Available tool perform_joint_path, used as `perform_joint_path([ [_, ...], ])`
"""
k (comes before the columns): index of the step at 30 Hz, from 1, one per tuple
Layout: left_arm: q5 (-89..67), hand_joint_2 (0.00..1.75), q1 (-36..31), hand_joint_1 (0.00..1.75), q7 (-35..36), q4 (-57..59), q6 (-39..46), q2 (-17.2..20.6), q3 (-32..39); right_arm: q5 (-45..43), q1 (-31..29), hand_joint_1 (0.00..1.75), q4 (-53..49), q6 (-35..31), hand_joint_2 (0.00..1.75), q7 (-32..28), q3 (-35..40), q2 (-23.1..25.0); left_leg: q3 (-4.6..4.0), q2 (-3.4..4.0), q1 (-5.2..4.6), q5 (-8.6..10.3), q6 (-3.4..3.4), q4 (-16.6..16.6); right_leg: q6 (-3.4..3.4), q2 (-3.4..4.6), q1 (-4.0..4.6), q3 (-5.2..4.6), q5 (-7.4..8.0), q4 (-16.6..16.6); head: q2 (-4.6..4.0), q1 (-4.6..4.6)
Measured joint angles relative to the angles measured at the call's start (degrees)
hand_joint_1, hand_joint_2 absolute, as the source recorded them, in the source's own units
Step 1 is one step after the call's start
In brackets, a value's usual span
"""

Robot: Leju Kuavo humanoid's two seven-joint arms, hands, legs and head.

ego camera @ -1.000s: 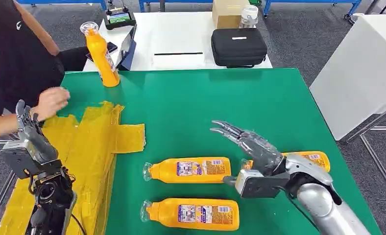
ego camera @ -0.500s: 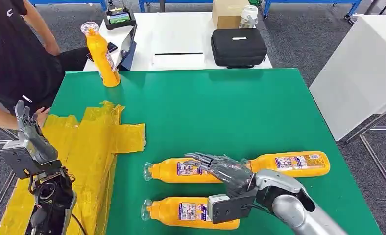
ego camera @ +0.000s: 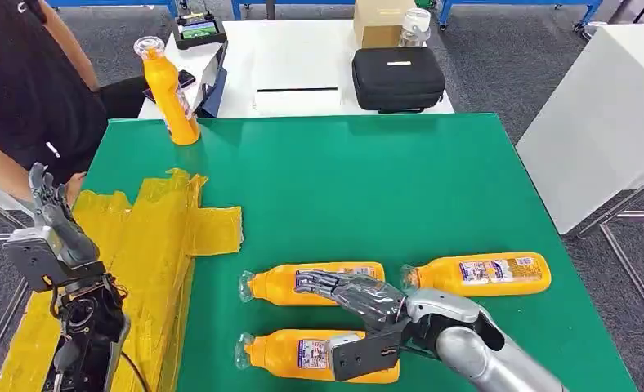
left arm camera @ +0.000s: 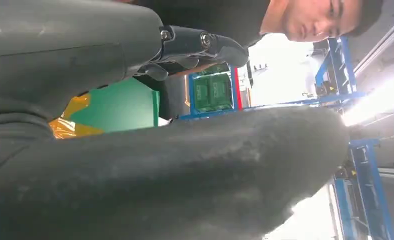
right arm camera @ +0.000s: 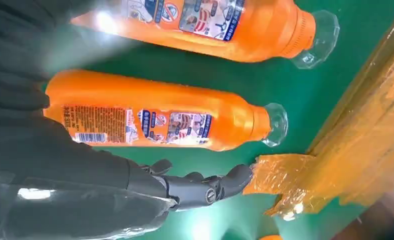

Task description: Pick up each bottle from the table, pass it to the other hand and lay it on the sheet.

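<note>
Green table (ego camera: 433, 180) carries three orange bottles lying flat, long axes running left-right, clear caps pointing toward the yellow sheet (ego camera: 139, 245). Middle bottle (ego camera: 282, 283) lies under the right hand (ego camera: 355, 296), fingers apart above it, holding nothing. Since a second ago this hand has swung leftward and lowered over it. Label print is unreadable. Left hand (ego camera: 53, 220) hangs over the sheet, fingers extended, empty.

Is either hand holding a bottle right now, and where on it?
No. The right hand hovers open over the lying bottle, fingers spread and not closed on it. The left hand holds nothing.
</note>
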Motion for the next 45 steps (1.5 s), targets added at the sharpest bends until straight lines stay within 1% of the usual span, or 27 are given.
perform_joint_path([
  [12,0.0,0.00,-0.2,0.00,0.0,0.3,0.0,0.0,0.0,0.0,-0.2,0.00,0.7,0.0,1.75,0.0,0.8,0.0,0.00,0.00,0.00,0.00,0.00,0.0,0.00,0.00,0.00,0.01,0.00,0.0,0.00,0.00],
  [16,0.0,0.00,-0.4,0.00,0.0,0.3,0.0,0.0,-0.1,0.5,-0.6,0.00,1.2,0.0,1.75,2.1,1.2,0.4,0.00,0.00,0.00,0.00,0.00,0.0,0.00,0.00,0.00,0.00,0.00,0.0,0.00,0.00],
  [26,1.3,0.00,-2.0,0.00,-0.1,2.3,1.0,0.0,-1.3,-0.6,-1.4,0.00,4.2,-0.7,1.75,4.3,6.4,1.7,0.00,0.02,0.00,0.00,0.00,0.0,0.00,0.00,0.00,-0.01,0.00,0.0,0.00,0.02],
  [29,1.5,0.00,-2.2,0.00,-0.1,2.6,1.3,0.0,-1.5,1.6,-1.6,0.00,4.9,-0.2,1.75,7.0,8.4,0.7,0.00,0.01,-0.01,0.00,0.00,0.0,0.00,-0.01,-0.02,-0.03,0.00,0.0,0.00,-0.02],
  [36,2.0,0.00,-2.7,0.00,-0.1,3.2,1.3,0.0,-1.7,4.2,-0.5,0.00,6.1,-1.5,1.75,8.8,11.3,-1.7,-0.03,0.01,-0.01,0.00,0.00,0.0,0.00,-0.01,-0.02,-0.07,0.00,0.0,0.00,0.00],
  [41,2.1,0.00,-2.8,0.00,0.0,3.6,1.5,-0.1,-2.3,8.5,1.5,0.00,6.3,-2.8,1.75,11.7,12.2,-2.3,-0.03,0.07,0.00,0.00,0.00,0.0,0.00,0.00,0.00,-0.07,0.00,0.0,0.00,0.00],
  [43,2.1,0.00,-2.8,0.00,0.1,3.6,1.5,-0.1,-2.5,11.8,2.2,0.00,6.3,-3.7,1.75,13.7,12.4,-2.2,-0.03,0.07,0.00,0.00,0.00,0.0,0.00,-0.01,0.00,-0.08,0.00,0.0,0.00,0.00],
  [45,2.4,0.00,-2.8,0.00,0.4,3.6,1.6,-0.1,-2.5,14.2,2.7,0.00,6.3,-4.2,1.75,14.5,12.4,-2.1,-0.03,0.08,0.01,0.00,0.00,0.0,0.00,0.00,0.01,-0.07,0.00,0.0,0.00,0.00],
])
